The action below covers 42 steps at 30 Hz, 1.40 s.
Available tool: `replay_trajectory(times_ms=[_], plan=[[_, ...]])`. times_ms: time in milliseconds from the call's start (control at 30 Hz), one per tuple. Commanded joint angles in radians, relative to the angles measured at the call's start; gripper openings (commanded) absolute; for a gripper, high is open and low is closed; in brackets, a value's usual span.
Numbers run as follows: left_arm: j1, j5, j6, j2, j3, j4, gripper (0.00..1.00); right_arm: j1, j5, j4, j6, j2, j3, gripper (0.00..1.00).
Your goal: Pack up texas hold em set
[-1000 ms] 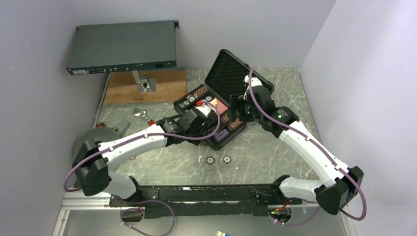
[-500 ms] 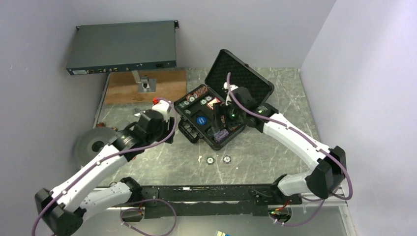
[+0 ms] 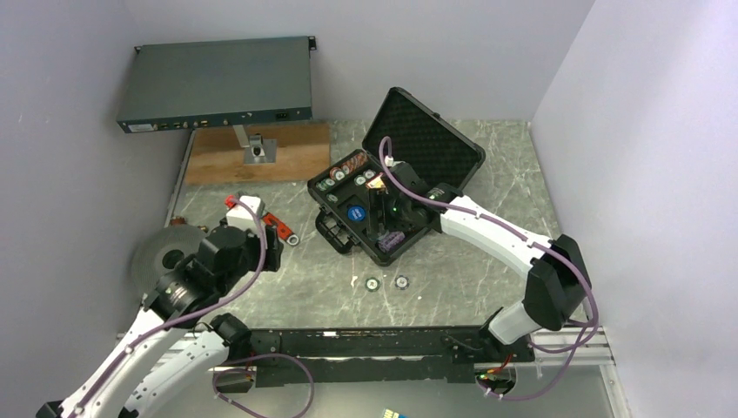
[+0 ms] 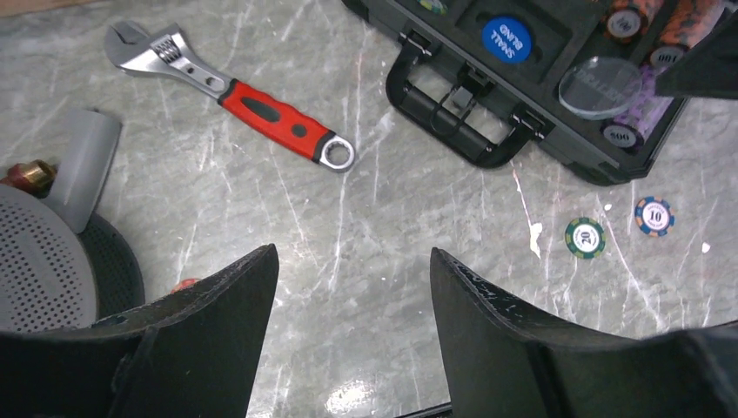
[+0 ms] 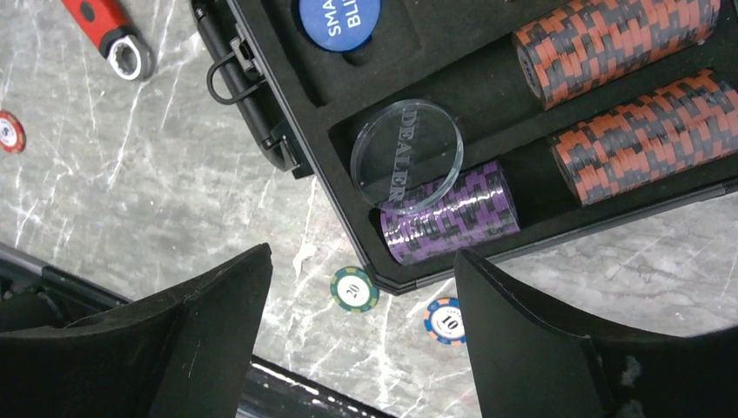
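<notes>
The black case (image 3: 335,233) lies open on the table with its lid (image 3: 426,144) raised. Inside are a blue disc (image 5: 339,13), orange-and-black chip rows (image 5: 609,39) and a purple chip stack (image 5: 452,213). A clear dealer button (image 5: 406,157) leans on the purple stack. A green 20 chip (image 5: 354,289) and a blue 10 chip (image 5: 446,320) lie loose on the table by the case's near corner. My right gripper (image 5: 363,252) is open and empty above that corner (image 3: 383,222). My left gripper (image 4: 352,252) is open and empty over bare table left of the case (image 3: 261,244).
A red-handled wrench (image 4: 261,109) lies left of the case. A grey perforated round object (image 4: 43,261) sits at the left edge. A grey rack-mount box (image 3: 218,83) and a wooden board (image 3: 261,152) are at the back left. A red chip (image 5: 9,131) lies on the table.
My left arm has pulled back from the case toward the near left. My right gripper has moved left and forward, from by the lid to over the case's near corner.
</notes>
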Motion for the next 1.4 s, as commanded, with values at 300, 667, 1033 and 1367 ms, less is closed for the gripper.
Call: replay_trajectory(times_ms=[300,667,1033,1367], plan=[[0.003,-0.231,-0.082,-0.180,-0.008,-0.050,0.79,-0.013,0.068,0.096,-0.002,0.035,0.053,0.79],[0.003,-0.139,-0.025,-0.073,-0.016,0.006,0.79,-0.035,0.121,0.113,-0.084,0.059,0.142,0.84],[0.003,0.046,0.068,-0.023,-0.032,0.099,0.74,-0.235,0.172,-0.006,-0.248,0.121,0.483,0.89],[0.003,0.099,0.076,0.029,-0.010,0.074,0.68,-0.397,0.235,-0.101,-0.337,0.318,0.809,0.90]])
